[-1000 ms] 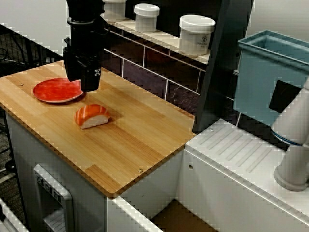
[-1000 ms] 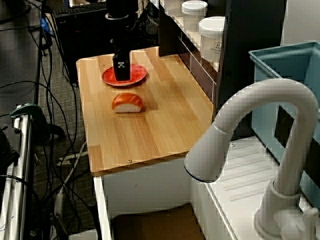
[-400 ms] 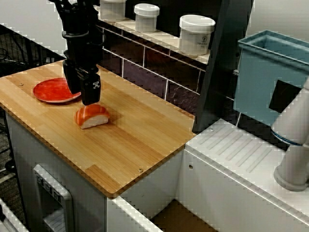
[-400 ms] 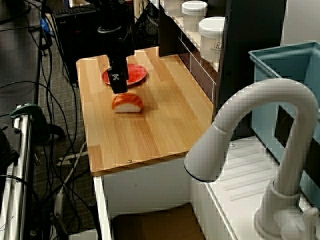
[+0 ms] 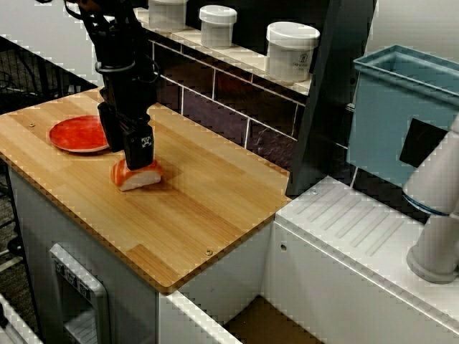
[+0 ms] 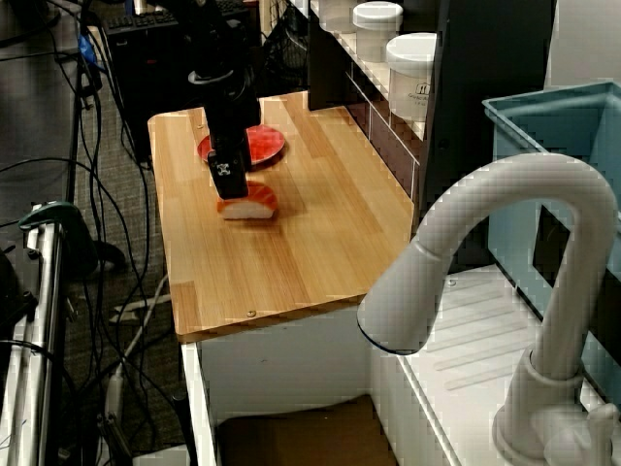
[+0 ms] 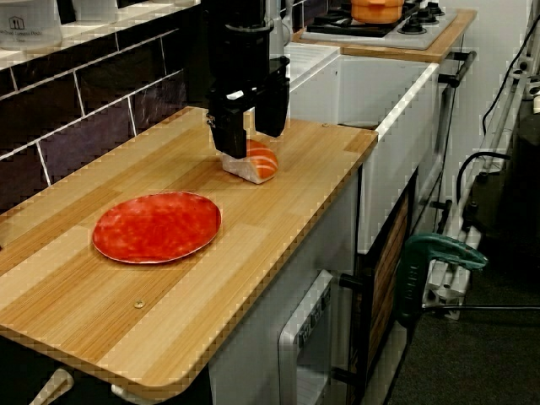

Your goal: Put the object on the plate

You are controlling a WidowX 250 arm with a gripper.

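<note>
Task progress. The nigiri (image 5: pixel 136 175) lies on the bare wood of the table (image 5: pixel 215 208), roughly midway along its length and closer to the front edge than to the tiled back wall. The plate (image 7: pixel 157 226) sits apart from it, toward the table end farthest from the sink, and carries nothing. No transfer has been made: grasp, lift, carry and release all remain, so the task is judged to be in its opening step.

End effector. The end effector (image 7: pixel 251 143) hangs directly over the nigiri, pointing straight down. In the view from the plate end, its two fingers (image 7: pixel 226 135) stand apart, with a clear gap between them much narrower than the nigiri, and their tips sit at or just above the orange top. Whether the fingers touch the nigiri cannot be told; nothing is clamped between them. In the other two views the black body hides most of the orange top, leaving the white rice base and one orange end visible.

Remaining approach. A further descent to straddle the nigiri appears necessary before the fingers close.
</note>
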